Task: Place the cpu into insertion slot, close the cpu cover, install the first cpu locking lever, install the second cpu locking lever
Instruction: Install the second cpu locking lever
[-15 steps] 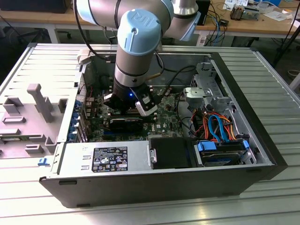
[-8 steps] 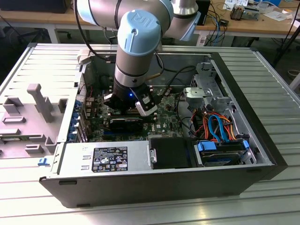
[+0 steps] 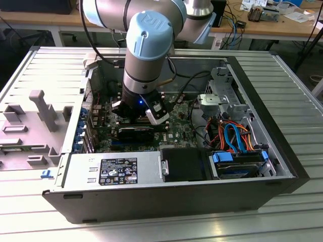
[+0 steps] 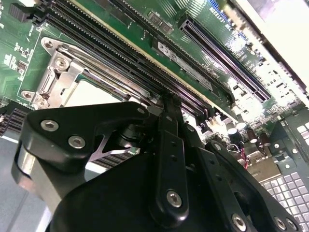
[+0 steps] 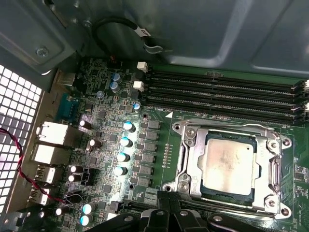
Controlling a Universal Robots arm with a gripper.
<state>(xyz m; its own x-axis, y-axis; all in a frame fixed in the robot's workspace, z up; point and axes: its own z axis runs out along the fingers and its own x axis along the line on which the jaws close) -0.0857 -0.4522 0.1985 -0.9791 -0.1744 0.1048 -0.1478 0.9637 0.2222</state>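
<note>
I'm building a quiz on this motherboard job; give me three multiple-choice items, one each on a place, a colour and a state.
1. Where is the cpu?
A. In the insertion slot
B. On the power supply
C. Held in the air

2. What colour is the motherboard?
A. Red
B. Green
C. White

3. How does the cpu cover stand?
A. Raised upright
B. Removed
C. Down around the chip

Answers: 1 A, the first wrist view shows the chip seated in the socket. 2 B, the board is green in both wrist views. 3 C, the metal frame lies flat around the chip.
</note>
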